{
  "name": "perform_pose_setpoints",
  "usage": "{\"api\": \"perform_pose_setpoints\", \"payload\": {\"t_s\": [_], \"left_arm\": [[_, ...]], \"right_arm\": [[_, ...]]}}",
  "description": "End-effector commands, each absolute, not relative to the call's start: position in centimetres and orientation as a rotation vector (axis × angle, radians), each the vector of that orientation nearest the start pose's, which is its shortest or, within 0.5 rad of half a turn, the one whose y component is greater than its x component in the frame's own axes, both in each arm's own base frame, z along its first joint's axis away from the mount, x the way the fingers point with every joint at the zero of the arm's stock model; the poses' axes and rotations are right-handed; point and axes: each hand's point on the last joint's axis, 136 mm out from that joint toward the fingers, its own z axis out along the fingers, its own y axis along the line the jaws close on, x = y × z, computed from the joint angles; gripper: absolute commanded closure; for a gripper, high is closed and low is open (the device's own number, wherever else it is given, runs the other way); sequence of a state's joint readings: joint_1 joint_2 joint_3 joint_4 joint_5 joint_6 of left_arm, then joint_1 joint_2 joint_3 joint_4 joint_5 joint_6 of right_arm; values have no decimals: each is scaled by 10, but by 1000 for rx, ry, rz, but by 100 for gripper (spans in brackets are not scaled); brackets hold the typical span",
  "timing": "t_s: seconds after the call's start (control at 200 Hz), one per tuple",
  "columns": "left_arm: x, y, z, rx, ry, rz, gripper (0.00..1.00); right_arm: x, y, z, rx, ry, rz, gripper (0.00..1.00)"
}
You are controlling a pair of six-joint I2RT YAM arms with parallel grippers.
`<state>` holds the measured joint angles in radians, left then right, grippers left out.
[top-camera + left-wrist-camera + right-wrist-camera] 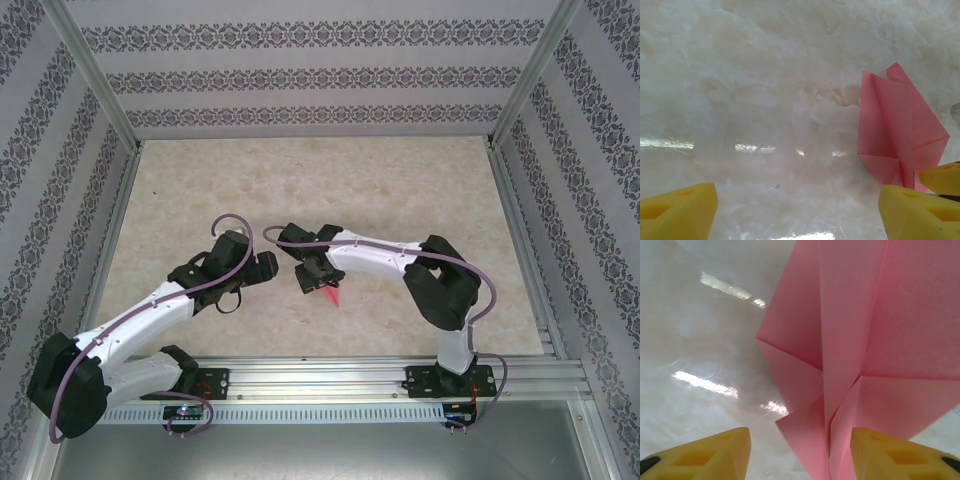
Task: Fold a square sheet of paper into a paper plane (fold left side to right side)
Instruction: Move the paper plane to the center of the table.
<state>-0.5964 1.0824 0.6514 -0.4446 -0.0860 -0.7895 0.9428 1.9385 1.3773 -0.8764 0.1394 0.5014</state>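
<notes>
Paper plane point(333, 297), pink-red and folded to a narrow point, lies on the pale marbled surface point(400, 200) in the middle of the work area, nearer the front edge than the back, directly under the right gripper point(318, 280). In the right wrist view the plane point(865, 340) spreads wide at the top and narrows to a creased spine that runs down between the yellow fingers point(705, 455) of the right gripper point(800, 435). They stand apart with a clear gap on the left side, so the paper is released rather than pinched; whether the spine brushes the right-hand finger is hard to tell. The left gripper point(268, 268) hangs just to the left of the plane, facing it. In its wrist view the left gripper point(797, 192) is spread wide with bare surface between its fingers, and the plane point(895, 125) lies flat just beyond its right-hand finger point(920, 215).
</notes>
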Motion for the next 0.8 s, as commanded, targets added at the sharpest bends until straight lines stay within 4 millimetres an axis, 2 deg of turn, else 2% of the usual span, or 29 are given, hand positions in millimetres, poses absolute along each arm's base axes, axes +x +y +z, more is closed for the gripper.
{"api": "perform_pose_setpoints", "payload": {"t_s": [0.0,0.17,0.415,0.605,0.794], "left_arm": [[253,-146,105,-299,2507,-448,15],[253,-146,104,-302,2510,-446,15],[252,-145,103,-305,2514,-444,15],[252,-145,103,-304,2513,-445,15],[251,-143,104,-300,2515,-430,14]], "right_arm": [[250,294,35,-688,2861,-151,44],[253,287,30,-692,2855,-237,45],[254,279,32,-682,2848,-266,57],[254,275,33,-654,2858,-221,71],[255,273,35,-617,2874,-142,96]]}}
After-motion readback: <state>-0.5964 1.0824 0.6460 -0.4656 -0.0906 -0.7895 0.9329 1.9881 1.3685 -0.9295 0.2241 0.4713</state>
